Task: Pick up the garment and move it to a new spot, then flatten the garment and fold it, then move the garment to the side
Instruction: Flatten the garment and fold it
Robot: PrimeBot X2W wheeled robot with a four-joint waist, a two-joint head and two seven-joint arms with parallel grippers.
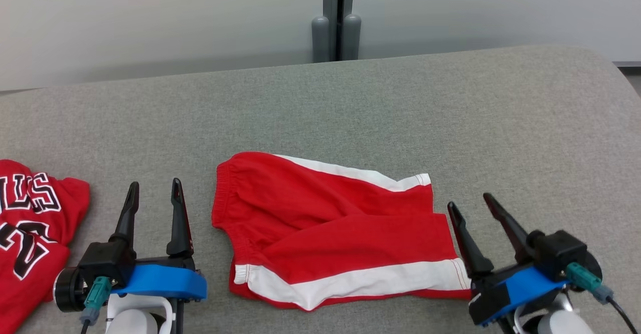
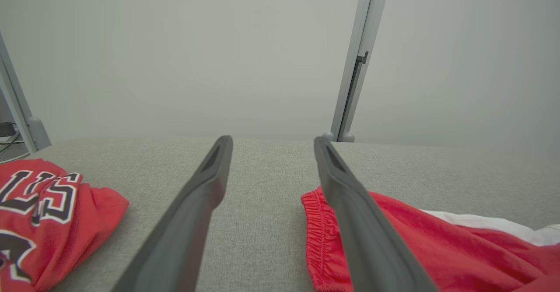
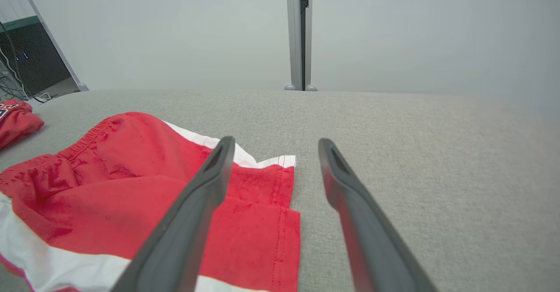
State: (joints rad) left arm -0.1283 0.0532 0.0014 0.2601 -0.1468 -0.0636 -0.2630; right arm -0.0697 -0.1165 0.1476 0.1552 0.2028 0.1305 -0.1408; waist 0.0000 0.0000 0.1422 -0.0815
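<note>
The garment (image 1: 330, 229) is a pair of red shorts with white side stripes, lying unfolded and somewhat rumpled on the grey table (image 1: 400, 108), waistband to the left and leg hems to the right. My left gripper (image 1: 154, 190) stands open just left of the waistband, holding nothing. In the left wrist view the left gripper (image 2: 272, 142) frames bare table, with the garment's waistband (image 2: 319, 222) by the right finger. My right gripper (image 1: 469, 200) stands open at the garment's hem edge, holding nothing. In the right wrist view the right gripper (image 3: 274, 142) hangs over the garment's hem (image 3: 262, 209).
A red jersey (image 1: 30, 234) with black and white lettering lies at the table's left edge, also as the jersey (image 2: 48, 213) in the left wrist view. A grey post (image 1: 336, 18) rises behind the table's far edge against a pale wall.
</note>
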